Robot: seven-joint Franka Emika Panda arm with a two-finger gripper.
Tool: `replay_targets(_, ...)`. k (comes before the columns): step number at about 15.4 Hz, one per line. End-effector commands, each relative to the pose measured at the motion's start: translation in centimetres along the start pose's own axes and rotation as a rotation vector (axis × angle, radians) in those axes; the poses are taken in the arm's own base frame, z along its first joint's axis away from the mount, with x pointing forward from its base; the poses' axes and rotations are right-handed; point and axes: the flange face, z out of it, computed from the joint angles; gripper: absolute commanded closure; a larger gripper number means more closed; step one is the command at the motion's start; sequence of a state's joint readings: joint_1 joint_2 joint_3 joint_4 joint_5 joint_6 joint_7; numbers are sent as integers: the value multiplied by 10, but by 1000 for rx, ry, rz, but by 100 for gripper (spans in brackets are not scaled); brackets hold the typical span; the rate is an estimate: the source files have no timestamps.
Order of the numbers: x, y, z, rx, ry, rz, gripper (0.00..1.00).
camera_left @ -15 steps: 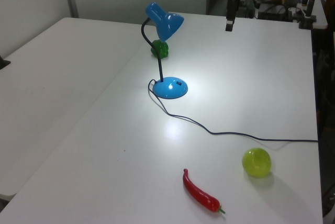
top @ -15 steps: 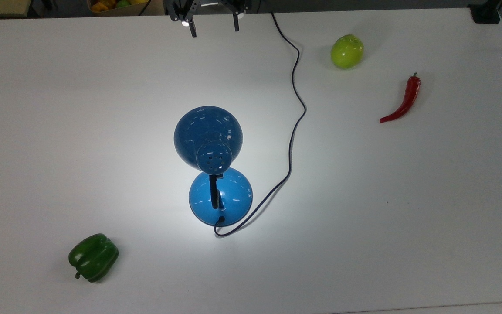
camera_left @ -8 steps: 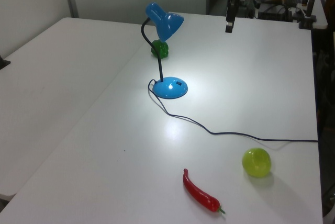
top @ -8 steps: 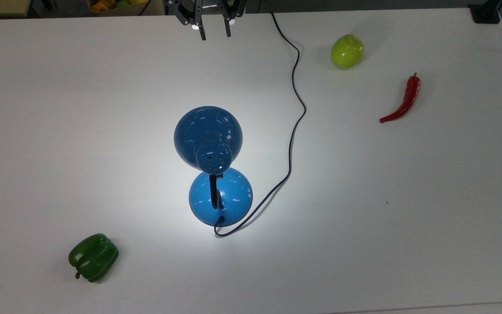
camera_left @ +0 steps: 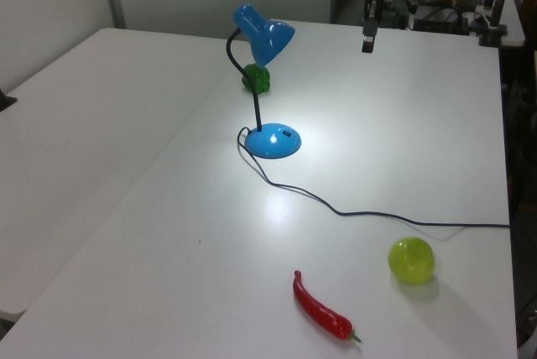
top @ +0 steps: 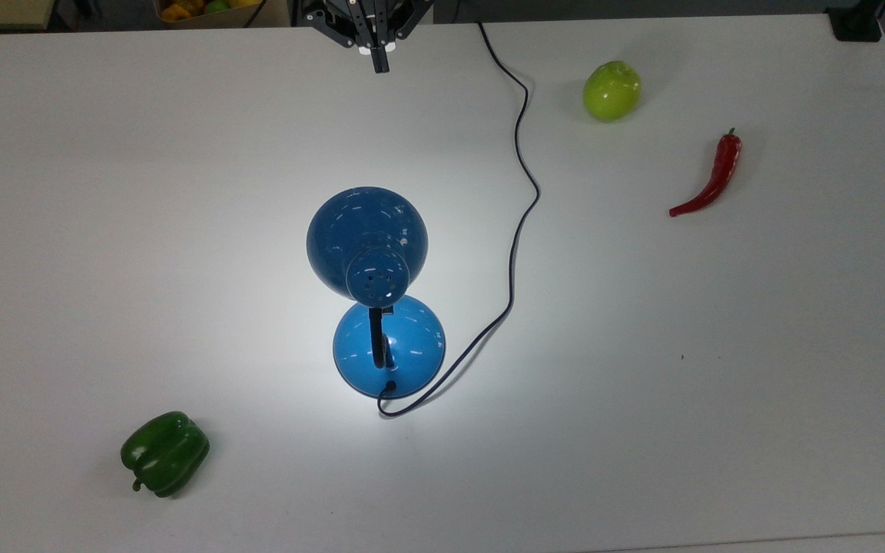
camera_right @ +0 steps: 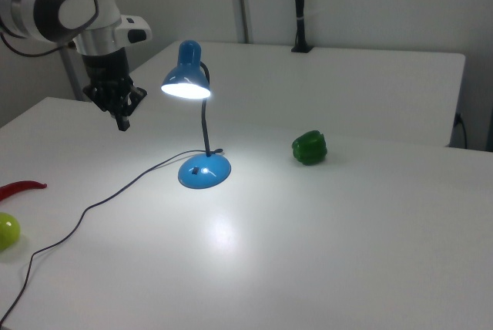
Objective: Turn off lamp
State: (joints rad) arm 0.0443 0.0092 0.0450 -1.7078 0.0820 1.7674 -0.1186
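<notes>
**Desk:** Where does the rig stand?

**Operator:** I have the black two-finger gripper (top: 380,67) hanging above the far edge of the white table (top: 757,369), at the top view's upper middle. Its fingers are pressed together into one narrow tip, holding nothing. The glossy blue desk lamp with the dome base and bell shade (top: 389,346) stands mid-table, well apart from the gripper, bulb lit and throwing a bright pool onto the surface.

**Desk:** And the switch?

**Operator:** I see a small dark rocker on the dome base (camera_right: 197,170), on the side under the shade. I judge that is my target. The closed fingers suit a poke, so I would keep them as they are and press with the tip.

**Desk:** Risks?

**Operator:** The shade (camera_left: 267,34) overhangs the base, so I would come in low from the side, under the shade, not straight down. The thin black cord (top: 521,192) trails from the base towards the far edge; I would stay off it. A light base may skid, so I would push downwards, not sideways. The green bell pepper (top: 164,453), lime-green apple (top: 611,91) and red chilli (top: 710,178) lie well clear.
</notes>
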Motion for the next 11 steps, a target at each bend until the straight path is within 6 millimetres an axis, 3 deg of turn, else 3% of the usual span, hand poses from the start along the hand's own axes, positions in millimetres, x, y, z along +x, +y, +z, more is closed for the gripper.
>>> replay_targets(1,-1,0,7,1,2,-29,100)
replay_targets(6,3,-6,20,3,-14,-40,100)
replay_targets(11,17,-18,59,-4,46,-44,100)
